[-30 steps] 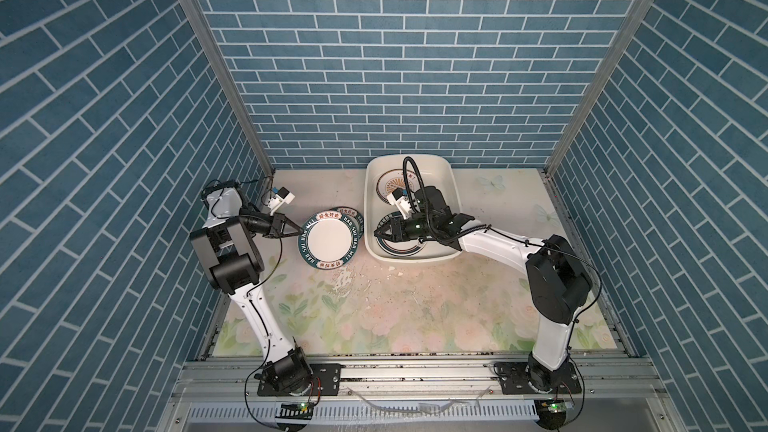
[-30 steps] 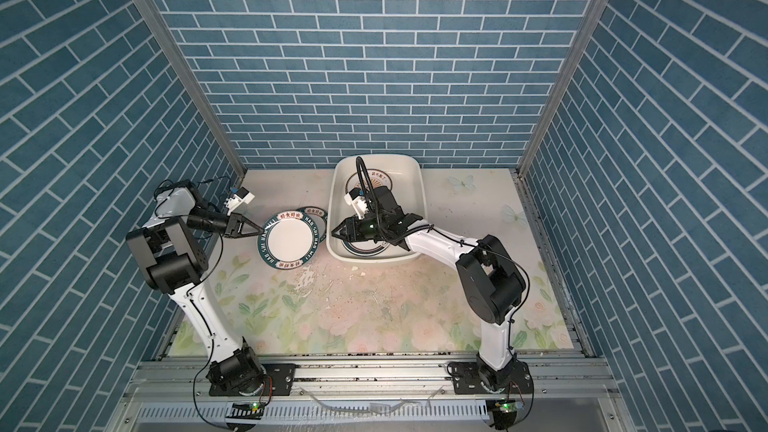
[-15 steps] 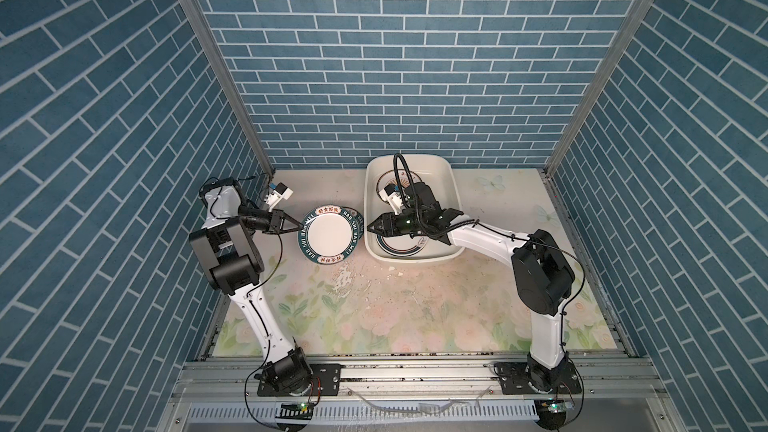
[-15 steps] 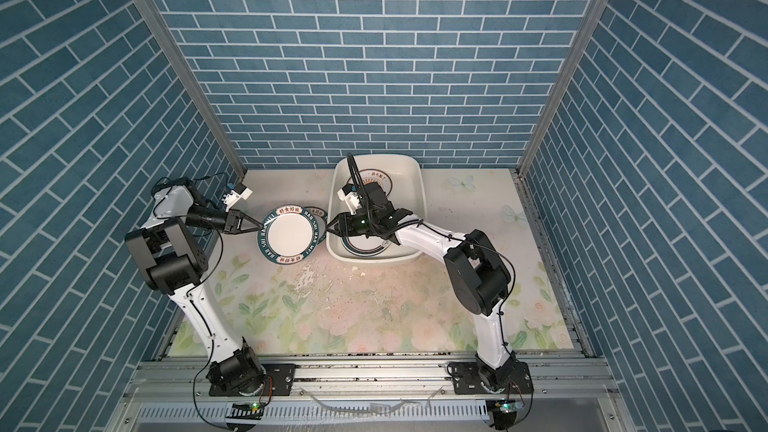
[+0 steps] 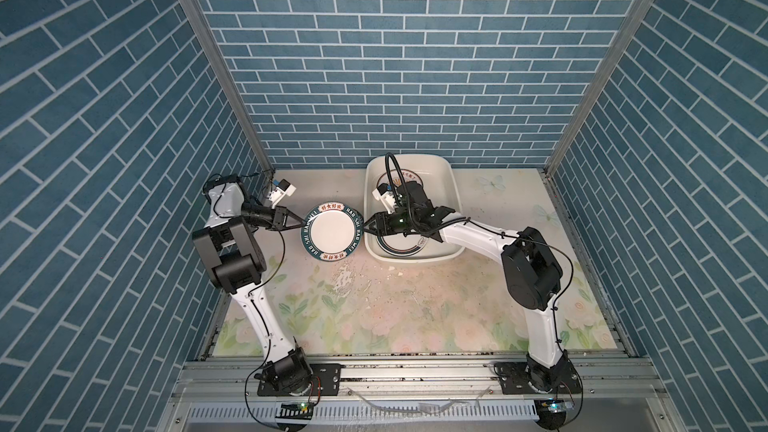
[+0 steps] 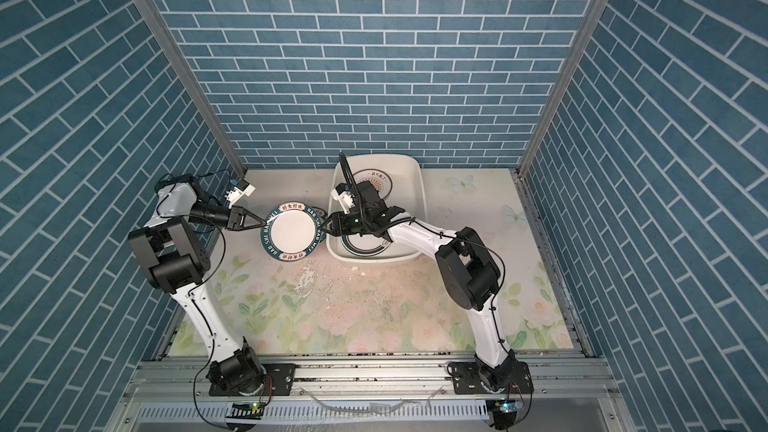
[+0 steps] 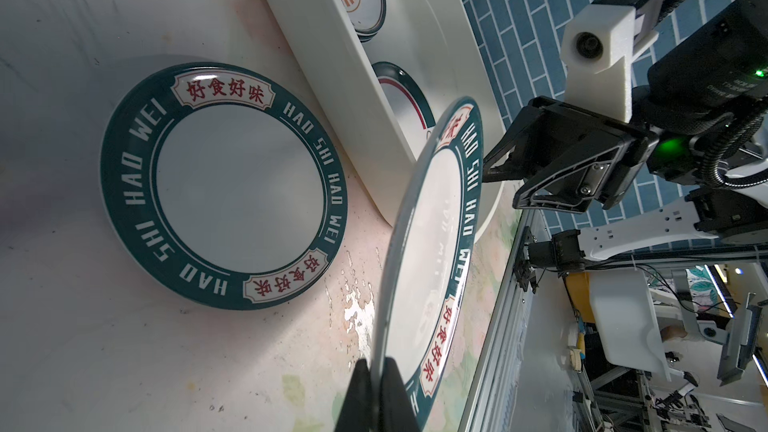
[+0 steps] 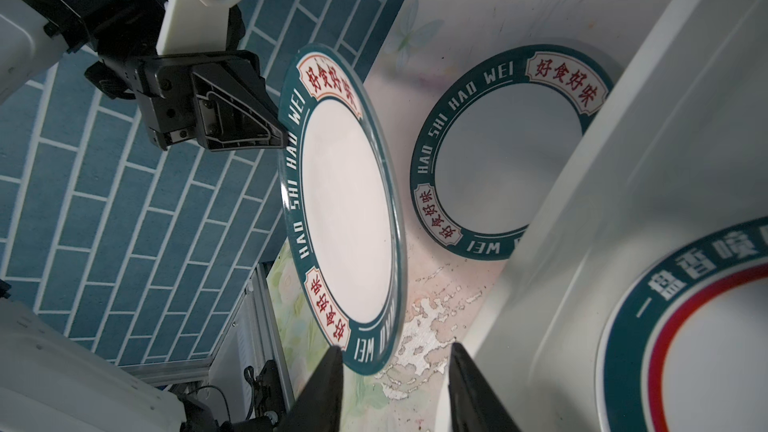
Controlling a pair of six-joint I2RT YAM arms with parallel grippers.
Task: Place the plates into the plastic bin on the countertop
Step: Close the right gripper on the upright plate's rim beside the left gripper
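Blue brick walls (image 5: 395, 76) are enclosing the flowered bench (image 5: 415, 305). Left of centre in both top views, one lettered plate (image 5: 332, 232) is hanging tilted above the bench, just beside the plastic bin (image 5: 436, 189) — the left fingers (image 5: 295, 226) are clamping its rim, while the right fingers (image 5: 370, 229) are standing parted around the opposite edge, not gripping. A handover seems to be under way. Beneath it a twin plate (image 7: 239, 184) is lying flat on the bench, waiting. Inside the bin, a sunburst plate (image 6: 374, 182) is sitting at the upper end and a red-ringed plate (image 5: 399, 247) at the lower end — so roughly half the visible work is looking done.
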